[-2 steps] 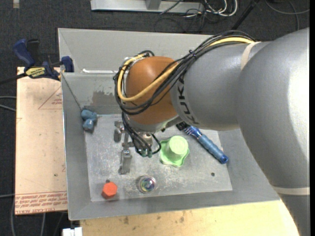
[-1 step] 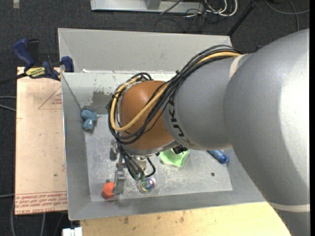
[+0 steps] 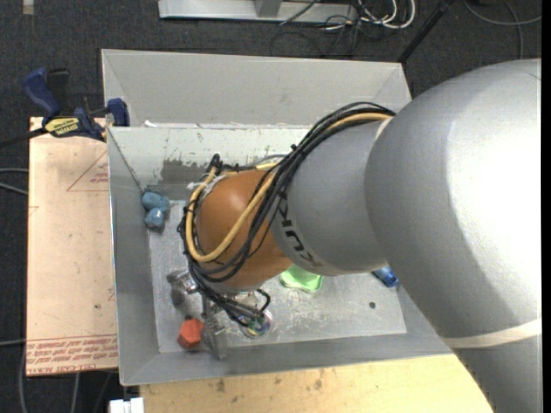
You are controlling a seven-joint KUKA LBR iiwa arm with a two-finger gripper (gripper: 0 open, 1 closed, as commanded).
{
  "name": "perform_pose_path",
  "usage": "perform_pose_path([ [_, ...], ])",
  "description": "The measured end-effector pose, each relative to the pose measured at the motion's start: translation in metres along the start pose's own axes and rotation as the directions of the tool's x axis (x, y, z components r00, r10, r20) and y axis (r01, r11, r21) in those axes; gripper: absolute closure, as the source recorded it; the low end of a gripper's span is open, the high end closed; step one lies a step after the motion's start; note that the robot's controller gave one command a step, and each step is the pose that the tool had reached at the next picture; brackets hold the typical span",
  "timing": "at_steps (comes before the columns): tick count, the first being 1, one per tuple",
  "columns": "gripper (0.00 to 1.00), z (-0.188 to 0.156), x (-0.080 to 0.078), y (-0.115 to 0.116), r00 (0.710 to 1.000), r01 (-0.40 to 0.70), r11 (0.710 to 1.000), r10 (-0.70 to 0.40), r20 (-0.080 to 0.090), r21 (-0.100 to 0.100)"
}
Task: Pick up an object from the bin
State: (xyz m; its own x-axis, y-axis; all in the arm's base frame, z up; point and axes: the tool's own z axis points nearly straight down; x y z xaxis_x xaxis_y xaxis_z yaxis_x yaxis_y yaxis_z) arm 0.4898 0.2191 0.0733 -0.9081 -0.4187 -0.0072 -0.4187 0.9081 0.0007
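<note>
Your arm point(image 3: 448, 222) looms over the bin point(image 3: 258, 84), its orange cover point(image 3: 237, 222) hiding much of the floor. The gripper point(image 3: 207, 321) sits low in the near left corner, just beside a red block point(image 3: 189, 335); you cannot tell whether it is spread or pressed together. A green piece point(image 3: 301, 279) lies towards the near wall, a blue lump point(image 3: 155, 209) by the left wall. The risk, as it looks: closing off-centre would shove the block against the near wall, or scrape the wall itself.
</note>
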Motion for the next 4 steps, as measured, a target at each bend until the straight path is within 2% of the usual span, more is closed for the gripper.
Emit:
perform_pose_path([
  [1,1.00,0.003,0.002,0.000,1.000,-0.002,1.000,0.002,-0.004,-0.001],
  [2,0.00,0.002,0.000,-0.001,1.000,-0.003,1.000,0.003,0.001,0.001],
  [3,0.00,-0.097,-0.025,0.020,0.993,0.120,0.993,-0.120,0.005,-0.001],
  [4,0.00,-0.009,-0.011,0.026,0.974,0.227,0.974,-0.227,-0.010,-0.003],
])
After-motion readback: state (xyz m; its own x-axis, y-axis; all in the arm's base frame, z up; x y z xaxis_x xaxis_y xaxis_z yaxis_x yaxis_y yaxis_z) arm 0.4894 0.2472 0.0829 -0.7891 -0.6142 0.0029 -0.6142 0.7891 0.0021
